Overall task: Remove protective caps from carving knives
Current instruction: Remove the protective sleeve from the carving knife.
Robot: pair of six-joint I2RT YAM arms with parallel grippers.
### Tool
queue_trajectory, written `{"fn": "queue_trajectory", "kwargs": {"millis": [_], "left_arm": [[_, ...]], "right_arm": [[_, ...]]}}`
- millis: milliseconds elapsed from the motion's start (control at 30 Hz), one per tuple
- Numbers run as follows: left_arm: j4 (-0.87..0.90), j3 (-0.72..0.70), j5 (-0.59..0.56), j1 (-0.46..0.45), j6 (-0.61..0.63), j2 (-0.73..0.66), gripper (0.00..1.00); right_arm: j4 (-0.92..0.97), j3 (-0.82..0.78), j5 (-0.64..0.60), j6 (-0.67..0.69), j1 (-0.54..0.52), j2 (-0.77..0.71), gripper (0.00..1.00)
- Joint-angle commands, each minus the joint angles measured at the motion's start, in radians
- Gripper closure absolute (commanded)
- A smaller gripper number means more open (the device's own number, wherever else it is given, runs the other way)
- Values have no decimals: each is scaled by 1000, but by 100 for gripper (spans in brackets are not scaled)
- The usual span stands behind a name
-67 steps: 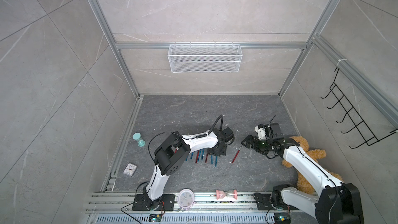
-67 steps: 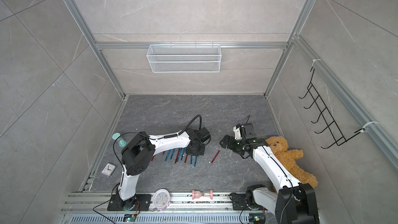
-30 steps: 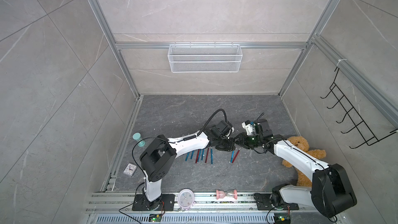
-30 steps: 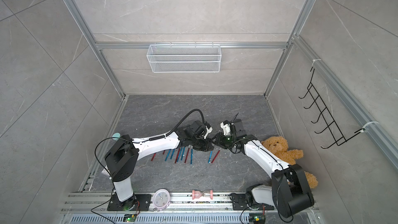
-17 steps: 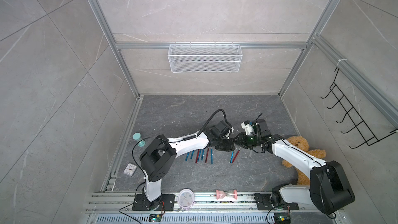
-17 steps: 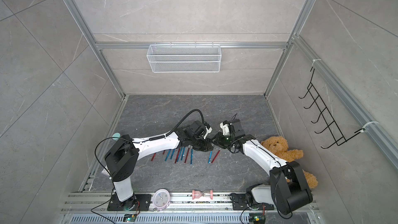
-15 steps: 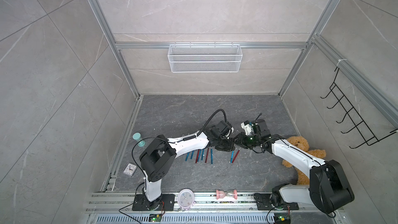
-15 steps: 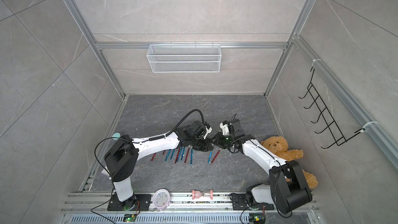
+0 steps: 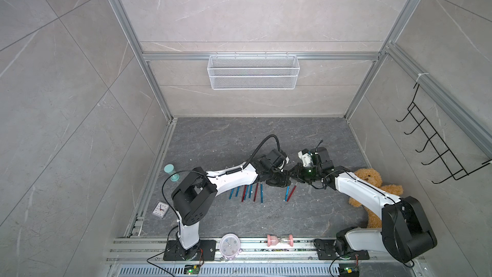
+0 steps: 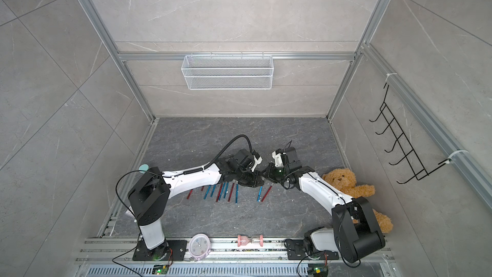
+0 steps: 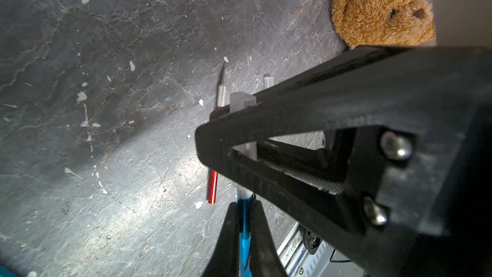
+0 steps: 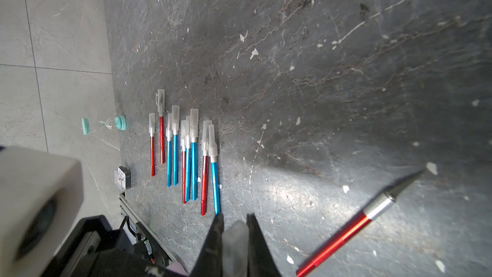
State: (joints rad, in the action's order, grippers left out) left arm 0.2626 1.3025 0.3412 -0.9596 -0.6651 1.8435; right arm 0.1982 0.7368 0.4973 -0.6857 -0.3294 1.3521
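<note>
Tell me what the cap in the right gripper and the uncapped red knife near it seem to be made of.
The cap in the right gripper looks like frosted translucent plastic: milky, slightly see-through. The red knife seems metal: glossy, anodized-looking red handle with streaked highlights, bare silver knurled collar and tip.

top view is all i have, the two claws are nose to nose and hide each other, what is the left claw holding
Observer: In the left wrist view the left claw is shut on the handle of a blue knife.
Operator: and the right one
Observer: The right claw is shut on that knife's clear cap.
Operator: any bare blade nearby
Observer: Yes, a red knife lies uncapped on the floor beside them.
</note>
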Motion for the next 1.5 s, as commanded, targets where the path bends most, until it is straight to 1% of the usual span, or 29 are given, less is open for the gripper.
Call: {"fn": "queue_trajectory", "kwargs": {"millis": [0, 367, 700, 1133, 1467], "left_arm": [[16, -3, 3, -2, 18, -40, 100], [58, 8, -14, -19, 34, -28, 100], [65, -2, -21, -28, 33, -29, 100], [78, -11, -6, -42, 41, -23, 100], [98, 10, 25, -52, 56, 2, 100]], "right_arm": [[-27, -7, -46, -15, -3, 4, 89], [-55, 23, -99, -44, -1, 4, 95], [-71, 61, -138, -58, 17, 5, 97], [-103, 110, -118, -49, 65, 48, 97], [-109, 140, -112, -40, 88, 66, 97]]}}
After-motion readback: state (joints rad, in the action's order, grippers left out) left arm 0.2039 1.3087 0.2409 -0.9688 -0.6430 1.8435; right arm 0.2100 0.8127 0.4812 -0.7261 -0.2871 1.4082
